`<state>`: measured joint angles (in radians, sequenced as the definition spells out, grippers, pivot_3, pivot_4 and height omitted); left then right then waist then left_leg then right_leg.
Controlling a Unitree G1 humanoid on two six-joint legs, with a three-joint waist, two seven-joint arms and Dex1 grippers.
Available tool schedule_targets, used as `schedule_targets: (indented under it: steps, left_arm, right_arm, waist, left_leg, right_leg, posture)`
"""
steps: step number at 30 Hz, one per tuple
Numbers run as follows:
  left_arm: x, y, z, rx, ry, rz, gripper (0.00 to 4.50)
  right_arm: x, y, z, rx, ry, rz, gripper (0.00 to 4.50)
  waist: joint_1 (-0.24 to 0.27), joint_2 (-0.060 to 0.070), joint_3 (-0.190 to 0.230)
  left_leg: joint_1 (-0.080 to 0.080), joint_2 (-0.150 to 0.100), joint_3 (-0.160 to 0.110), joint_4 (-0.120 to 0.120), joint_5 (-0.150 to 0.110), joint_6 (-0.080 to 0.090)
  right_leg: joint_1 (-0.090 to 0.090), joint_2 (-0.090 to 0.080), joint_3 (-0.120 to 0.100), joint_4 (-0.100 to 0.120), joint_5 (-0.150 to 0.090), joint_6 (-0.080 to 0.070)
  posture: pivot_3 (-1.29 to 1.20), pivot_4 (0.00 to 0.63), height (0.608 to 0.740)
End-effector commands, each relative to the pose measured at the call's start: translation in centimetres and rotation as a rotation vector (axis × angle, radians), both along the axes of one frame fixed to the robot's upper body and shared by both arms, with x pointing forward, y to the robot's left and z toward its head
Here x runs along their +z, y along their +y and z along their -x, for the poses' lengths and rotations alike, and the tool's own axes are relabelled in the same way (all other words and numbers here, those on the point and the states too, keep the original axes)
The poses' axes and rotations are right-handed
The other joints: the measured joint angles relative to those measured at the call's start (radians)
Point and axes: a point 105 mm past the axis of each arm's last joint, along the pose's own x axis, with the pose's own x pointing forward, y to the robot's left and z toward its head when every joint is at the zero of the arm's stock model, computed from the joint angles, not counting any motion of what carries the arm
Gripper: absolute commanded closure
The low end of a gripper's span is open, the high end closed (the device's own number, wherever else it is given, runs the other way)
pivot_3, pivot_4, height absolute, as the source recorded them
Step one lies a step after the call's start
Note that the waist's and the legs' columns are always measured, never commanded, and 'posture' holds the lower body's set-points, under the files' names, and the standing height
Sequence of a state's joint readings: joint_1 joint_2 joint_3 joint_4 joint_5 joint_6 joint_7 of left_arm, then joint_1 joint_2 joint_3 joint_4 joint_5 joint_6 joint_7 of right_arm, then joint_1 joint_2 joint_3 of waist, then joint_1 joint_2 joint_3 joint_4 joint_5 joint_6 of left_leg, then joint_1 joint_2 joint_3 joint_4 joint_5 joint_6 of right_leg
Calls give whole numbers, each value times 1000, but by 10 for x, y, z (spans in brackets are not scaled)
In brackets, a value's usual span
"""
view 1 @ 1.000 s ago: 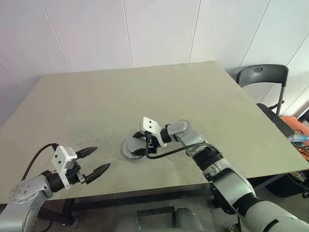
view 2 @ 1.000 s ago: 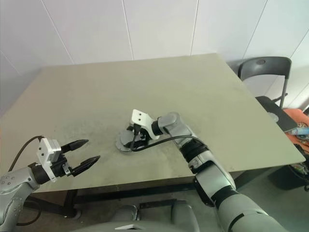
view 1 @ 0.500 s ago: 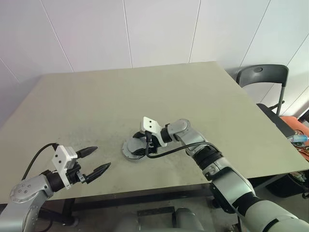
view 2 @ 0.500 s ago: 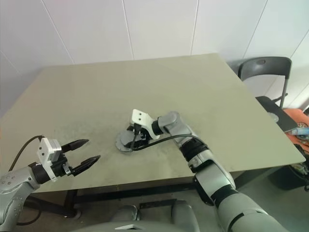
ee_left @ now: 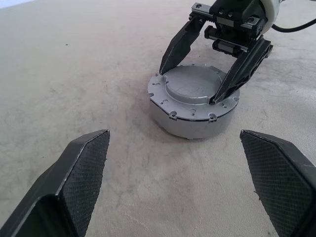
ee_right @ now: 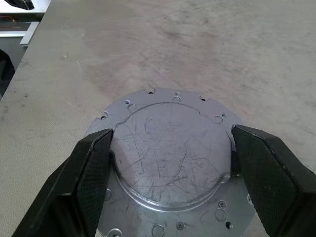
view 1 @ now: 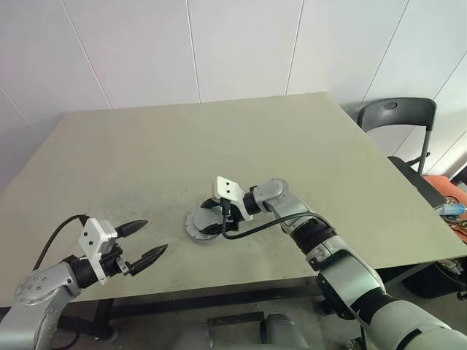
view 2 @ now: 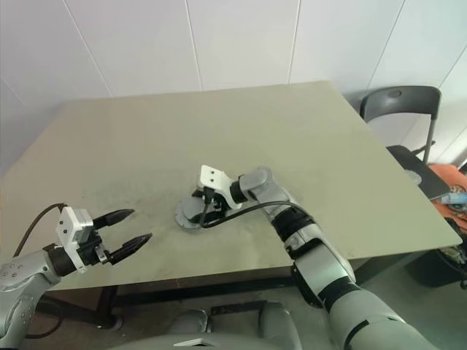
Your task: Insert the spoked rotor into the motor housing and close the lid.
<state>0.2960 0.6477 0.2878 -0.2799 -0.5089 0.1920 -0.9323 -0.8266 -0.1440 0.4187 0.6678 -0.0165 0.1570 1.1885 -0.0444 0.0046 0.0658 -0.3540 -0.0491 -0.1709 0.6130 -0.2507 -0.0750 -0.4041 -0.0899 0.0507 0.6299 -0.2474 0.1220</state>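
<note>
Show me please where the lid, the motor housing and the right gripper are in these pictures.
lid [ee_left: 190,90]: left wrist view, on its raised round top.
motor housing [ee_left: 190,125]: left wrist view, on its side wall.
right gripper [ee_left: 188,85]: left wrist view, midway between its fingertips.

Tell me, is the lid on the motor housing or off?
On. The lid lies flat atop the motor housing, rims lined up all round, with the right gripper straddling its raised centre. Whether it is fully seated, cannot tell.

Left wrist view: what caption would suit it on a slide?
Right claw straddles the lid on the round housing on the table.
</note>
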Motion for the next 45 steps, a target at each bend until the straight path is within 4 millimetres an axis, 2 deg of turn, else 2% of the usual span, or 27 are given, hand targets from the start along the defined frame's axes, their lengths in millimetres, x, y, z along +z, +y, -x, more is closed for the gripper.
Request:
schedule_targets:
  steps: [1,4,8,14,18,22,26,32,38,45]
  left_arm:
    - [10,-5,-2,-21,-43,-13,0]
    - [9,-4,-2,-19,-43,-12,0]
    - [9,-4,-3,-16,-43,-12,0]
    - [7,-3,-3,-16,-42,-11,0]
    - [8,-6,-7,-24,-22,21,0]
    - [13,-8,-20,-10,-27,61,943]
    - [11,-14,-36,-14,-37,73,2274]
    - [-9,-26,-75,51,-53,14,4412]
    - [-17,-52,-82,-34,-31,31,4500]
    - [-31,-64,-77,-77,56,-4,4500]
  right_arm:
    - [-3,-5,-3,4,-2,32,1000]
    - [-4,-6,-5,-5,-21,42,1000]
    - [-18,-12,-11,-15,-104,135,1000]
    - [-23,-11,-3,5,-34,114,1000]
    - [-23,-11,-1,7,1,115,1000]
    - [-23,-12,0,13,12,122,1000]
    - [-20,-10,-1,9,20,108,1000]
    - [-21,-9,0,11,24,107,1000]
    - [-20,-8,0,6,22,103,1000]
    - [-18,-7,0,5,23,96,1000]
  waist:
    - [0,0,0]
    - [0,0,0]
    - [-1,0,0]
    - [-1,1,0]
    - [0,1,0]
    - [1,1,0]
    - [1,2,0]
    - [3,1,-1]
    - [0,1,-1]
    - [1,1,-1]
  left_leg:
    - [0,0,0,0,0,0]
    - [0,0,0,0,0,0]
    - [1,0,0,0,0,0]
    - [13,3,0,0,-1,-2]
    - [13,3,1,0,-2,-4]
    - [13,3,1,-2,-1,-1]
    - [13,3,0,-2,0,-1]
    - [13,3,0,-2,0,0]
    - [13,3,0,-3,0,0]
    - [13,3,0,-2,0,0]
  right_leg:
    - [0,0,0,0,0,0]
    - [0,0,0,0,0,0]
    - [1,0,0,0,0,0]
    - [13,2,0,-1,0,-1]
    - [13,2,0,-3,0,-1]
    - [13,2,0,-4,0,-1]
    - [13,2,0,-3,0,-1]
    - [14,2,0,-3,0,-1]
    - [13,3,0,-3,0,0]
    - [13,2,0,-2,0,0]
  posture:
    - [0,0,740]
    - [0,0,740]
    - [0,0,740]
    - [0,0,740]
    - [0,0,740]
    - [0,0,740]
    - [0,0,740]
    - [0,0,740]
    - [0,0,740]
    - [0,0,740]
